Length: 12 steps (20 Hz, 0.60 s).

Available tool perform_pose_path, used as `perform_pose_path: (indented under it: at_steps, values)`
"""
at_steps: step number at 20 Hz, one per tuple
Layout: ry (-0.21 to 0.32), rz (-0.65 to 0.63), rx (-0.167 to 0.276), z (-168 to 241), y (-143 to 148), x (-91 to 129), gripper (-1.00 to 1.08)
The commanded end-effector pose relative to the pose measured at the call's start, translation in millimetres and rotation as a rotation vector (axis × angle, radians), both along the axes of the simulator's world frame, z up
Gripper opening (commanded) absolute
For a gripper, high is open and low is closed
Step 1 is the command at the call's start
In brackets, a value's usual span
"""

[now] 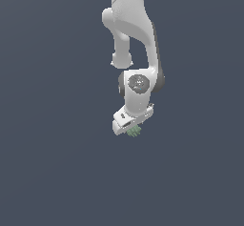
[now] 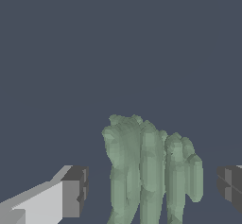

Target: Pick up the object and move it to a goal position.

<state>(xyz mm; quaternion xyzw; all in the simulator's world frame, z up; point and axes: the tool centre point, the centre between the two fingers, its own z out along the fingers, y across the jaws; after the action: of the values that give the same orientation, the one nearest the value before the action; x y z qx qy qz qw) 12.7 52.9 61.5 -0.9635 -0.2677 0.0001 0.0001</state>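
The object (image 2: 149, 171), a pale green bumpy clump, sat between the two dark fingertips (image 2: 75, 190) in the wrist view, with clear space on either side. The jaws stood spread, not pinching it, likely lined up to straddle it before closing. The gripper (image 1: 128, 125) hung directly over it on the plain grey floor (image 1: 47, 172).

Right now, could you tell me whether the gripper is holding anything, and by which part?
Nothing is held: the gripper is open, its fingertips apart from the object between them.
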Motion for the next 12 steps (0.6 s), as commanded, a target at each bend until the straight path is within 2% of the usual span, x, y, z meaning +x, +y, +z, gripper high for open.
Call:
perform_pose_path:
  at_steps: [1,6,7,12]
  values:
    - [0.000,0.001,0.000,-11.2,-0.1,-0.3,1.00]
    - [0.000,0.002,0.000,-17.9,0.0,1.0,1.00]
    - [0.000,0.002,0.000,-17.9,0.0,1.0,-1.00]
    - [0.000,0.002,0.000,-17.9,0.0,1.0,-1.00]
